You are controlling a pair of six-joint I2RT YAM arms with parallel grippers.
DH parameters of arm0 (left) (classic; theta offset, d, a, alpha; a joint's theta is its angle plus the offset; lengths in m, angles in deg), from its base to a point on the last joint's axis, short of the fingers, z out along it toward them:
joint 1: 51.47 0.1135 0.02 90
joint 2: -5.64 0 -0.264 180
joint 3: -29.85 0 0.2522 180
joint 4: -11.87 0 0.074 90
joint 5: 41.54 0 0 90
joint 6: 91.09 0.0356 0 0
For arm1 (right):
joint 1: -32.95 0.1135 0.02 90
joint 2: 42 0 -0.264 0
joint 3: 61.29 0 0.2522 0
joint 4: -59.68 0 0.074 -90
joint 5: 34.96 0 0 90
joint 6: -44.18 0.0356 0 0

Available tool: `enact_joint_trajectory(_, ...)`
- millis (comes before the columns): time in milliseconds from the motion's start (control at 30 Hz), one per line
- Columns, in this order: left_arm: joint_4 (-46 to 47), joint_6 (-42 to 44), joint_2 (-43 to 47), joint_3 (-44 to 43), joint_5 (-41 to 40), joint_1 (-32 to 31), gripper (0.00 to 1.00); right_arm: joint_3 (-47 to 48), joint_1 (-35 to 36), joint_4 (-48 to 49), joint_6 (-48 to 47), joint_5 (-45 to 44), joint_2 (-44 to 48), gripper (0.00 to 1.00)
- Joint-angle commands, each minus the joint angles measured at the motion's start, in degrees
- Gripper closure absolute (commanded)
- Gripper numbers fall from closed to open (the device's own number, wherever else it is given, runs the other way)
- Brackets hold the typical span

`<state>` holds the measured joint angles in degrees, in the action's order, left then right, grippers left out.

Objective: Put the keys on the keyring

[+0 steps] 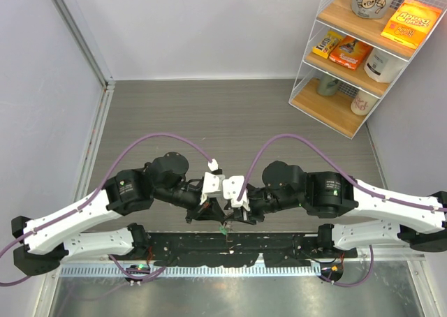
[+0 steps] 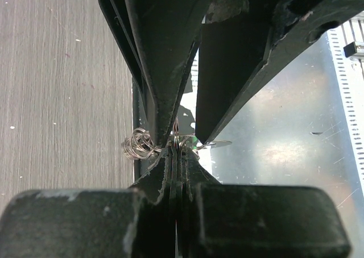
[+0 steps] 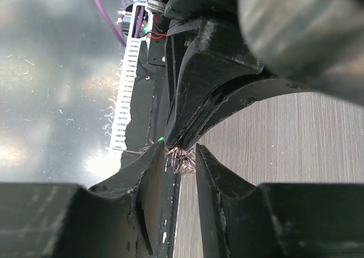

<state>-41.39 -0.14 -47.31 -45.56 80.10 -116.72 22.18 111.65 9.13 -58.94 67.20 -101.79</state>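
One grey worktop [image 1: 230, 114] carries the scene, and one wire rack [image 1: 334, 113] with three wooden shelves stands at its far right corner. Two arms, left [image 1: 77, 219] and right [image 1: 391, 209], reach inward and meet nose to nose at the middle of the near edge.

The left claw [image 2: 175, 155] is clenched. Its two fingers are pressed together on thin wire of the one keyring [image 3: 183, 160]. In the left wrist view a small tangle of silvery loops sticks out just left of the tips.

The right claw [image 3: 181, 155] faces it, its two fingers a narrow gap apart with the wire loops lying in that gap. I cannot tell whether they pinch the wire or only stand round it.

One green piece [image 2: 197, 139] shows just beside the meeting fingertips, and from above it sits a little below them.

The keys cannot be picked out from the wire or counted.
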Motion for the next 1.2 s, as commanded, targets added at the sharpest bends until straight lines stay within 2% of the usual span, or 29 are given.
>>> enact_joint_trajectory(0,3.7,0.4,1.4,-0.4,0.6,-0.3,1.0,0.2,0.2,1.9,0.7,1.1,-0.5,0.66)
enact_joint_trajectory(767,5.0,0.3,3.1,-0.1,-0.1,-0.3,1.0,-1.9,0.3,2.1,0.6,1.0,0.3,0.71)
enact_joint_trajectory(1167,5.5,0.4,3.8,0.4,0.5,-0.3,1.0,-2.2,0.2,3.4,1.5,0.2,3.5,0.68)
